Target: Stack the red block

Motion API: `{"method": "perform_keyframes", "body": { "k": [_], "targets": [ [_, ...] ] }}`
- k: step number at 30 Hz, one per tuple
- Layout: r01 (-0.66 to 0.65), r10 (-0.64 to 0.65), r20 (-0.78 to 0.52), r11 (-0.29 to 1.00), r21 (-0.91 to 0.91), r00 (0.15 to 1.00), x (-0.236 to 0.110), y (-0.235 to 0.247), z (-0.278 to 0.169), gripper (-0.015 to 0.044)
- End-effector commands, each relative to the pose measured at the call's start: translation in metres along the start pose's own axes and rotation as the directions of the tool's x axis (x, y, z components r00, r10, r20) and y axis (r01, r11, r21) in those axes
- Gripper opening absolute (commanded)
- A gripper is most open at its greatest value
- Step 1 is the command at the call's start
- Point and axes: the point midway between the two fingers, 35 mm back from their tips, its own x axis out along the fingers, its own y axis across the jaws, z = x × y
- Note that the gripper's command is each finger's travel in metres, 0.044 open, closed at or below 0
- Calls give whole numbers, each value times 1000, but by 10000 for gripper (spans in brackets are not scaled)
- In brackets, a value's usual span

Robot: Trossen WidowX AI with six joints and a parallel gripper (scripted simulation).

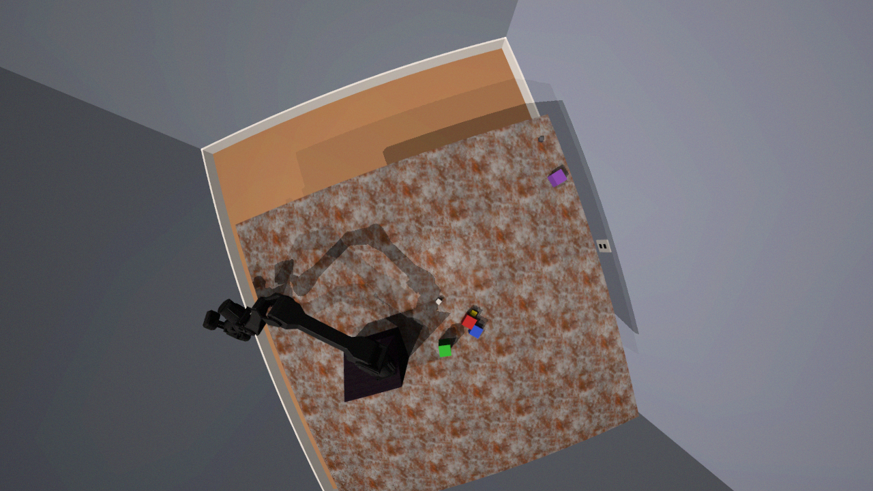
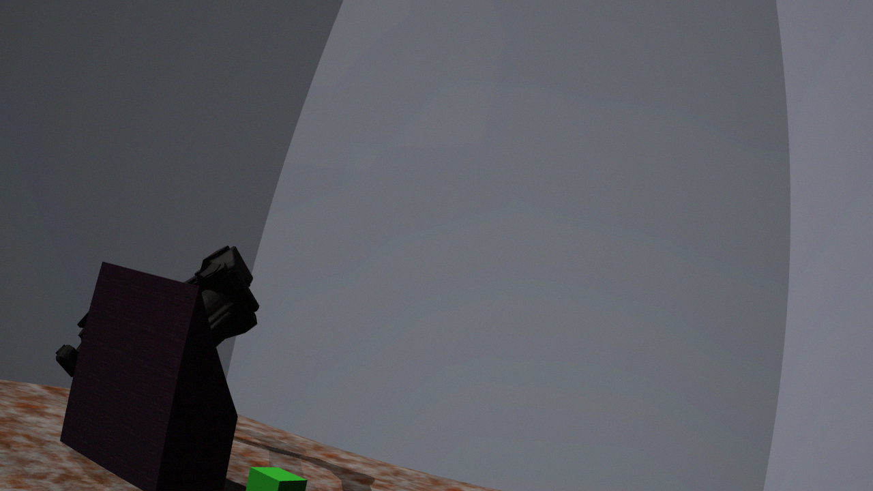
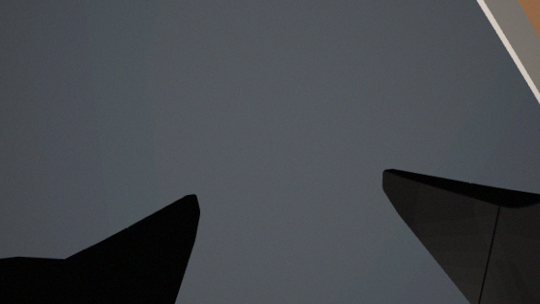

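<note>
Trouble is easily pictured: hand (image 1: 210, 320) is spread wide, holding nothing, hung past the counter (image 1: 427, 244) edge, so the green tower (image 1: 445, 350) could get clipped when the red block (image 1: 468, 321) is reached for.

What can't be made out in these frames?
- Green tower, exterior view: bottom edge cuts it off; height unknown.
- Red block, top view: too small to tell whether it touches the blue block.
- Gripper, exterior view: hidden behind the dark box.

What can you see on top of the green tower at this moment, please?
Nothing rests on the green tower; its top face is bare. The red block sits apart, beside the blue block. What lies under the green top is hidden from above.
</note>
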Motion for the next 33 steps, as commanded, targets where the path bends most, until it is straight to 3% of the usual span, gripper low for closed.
{"method": "perform_keyframes", "body": {
  "k": [1,16,33],
  "targets": [
    [1,7,86,996,-90,996,-20,19,43,440],
    [100,4,316,945,-311,949,-86,62,147,440],
    [357,-26,595,821,-445,803,-218,102,285,440]
  ]
}}
